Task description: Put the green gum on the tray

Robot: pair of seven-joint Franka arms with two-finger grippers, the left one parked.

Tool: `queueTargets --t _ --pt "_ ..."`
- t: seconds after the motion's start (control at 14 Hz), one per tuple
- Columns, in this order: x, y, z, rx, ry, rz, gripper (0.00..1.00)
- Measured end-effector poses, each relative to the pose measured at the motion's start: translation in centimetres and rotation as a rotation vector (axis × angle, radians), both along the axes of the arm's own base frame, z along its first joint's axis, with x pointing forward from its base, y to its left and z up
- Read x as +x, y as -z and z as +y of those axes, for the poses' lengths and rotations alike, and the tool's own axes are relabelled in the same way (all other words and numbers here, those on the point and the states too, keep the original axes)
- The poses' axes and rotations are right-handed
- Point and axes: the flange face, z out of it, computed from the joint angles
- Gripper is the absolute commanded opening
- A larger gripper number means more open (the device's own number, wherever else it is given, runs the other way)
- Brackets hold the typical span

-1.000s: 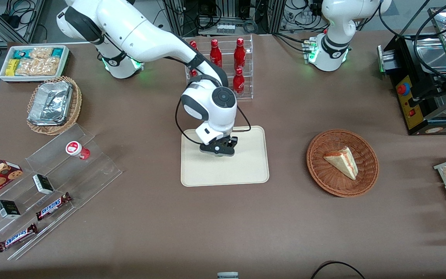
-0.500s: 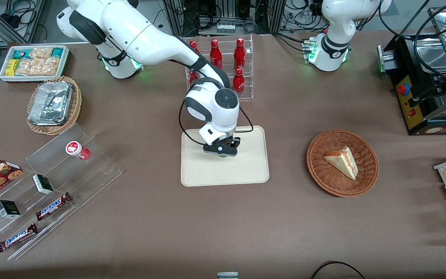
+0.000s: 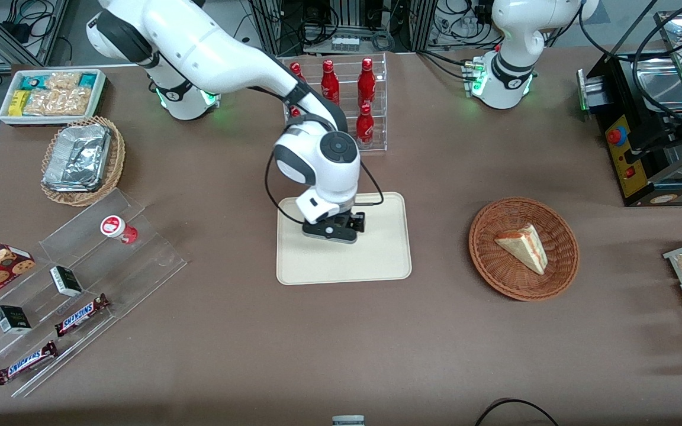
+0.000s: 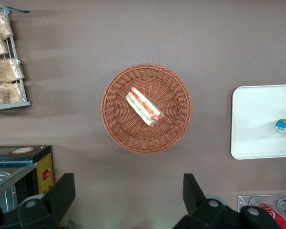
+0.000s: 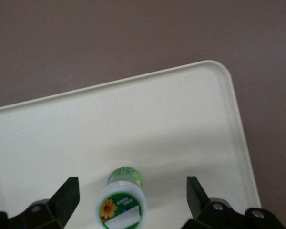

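The green gum (image 5: 122, 202), a small green container with a white lid bearing a sunflower mark, stands on the cream-beige tray (image 5: 181, 124). My right gripper (image 5: 132, 192) is open above it, with one dark finger (image 5: 66, 193) on each side of the gum and clear gaps between them. In the front view the gripper (image 3: 333, 232) hangs low over the tray (image 3: 376, 260) and hides the gum. The left wrist view shows the gum (image 4: 285, 127) on the tray (image 4: 257, 119).
A rack of red cola bottles (image 3: 347, 100) stands farther from the front camera than the tray. A wicker basket with a sandwich (image 3: 523, 247) lies toward the parked arm's end. A clear stepped shelf with a red gum (image 3: 117, 228) and candy bars lies toward the working arm's end.
The gripper's fingers have spread apart and let go of the gum on the tray. The wrist has shifted slightly toward the working arm's end.
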Motion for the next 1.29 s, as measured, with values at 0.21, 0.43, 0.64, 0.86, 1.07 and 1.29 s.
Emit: queueTargets --t 0.21,0.43,0.64,0.86,1.07,1.29 --pt "0.9 -8.3 -3.5 -0.009 0.019 -0.016 1.00" --pt "1.5 -15.6 -9.8 0.055 -0.006 0.058 1.00" --pt "1.4 -20.8 -17.1 0.071 -0.023 0.136 1.00" --pt "1.3 -24.4 -24.2 0.042 -0.050 0.183 1.00" --pt "1.6 -27.3 -31.7 0.030 -0.064 0.208 1.00" --pt "1.3 -29.5 -37.9 0.053 -0.065 0.223 1.00"
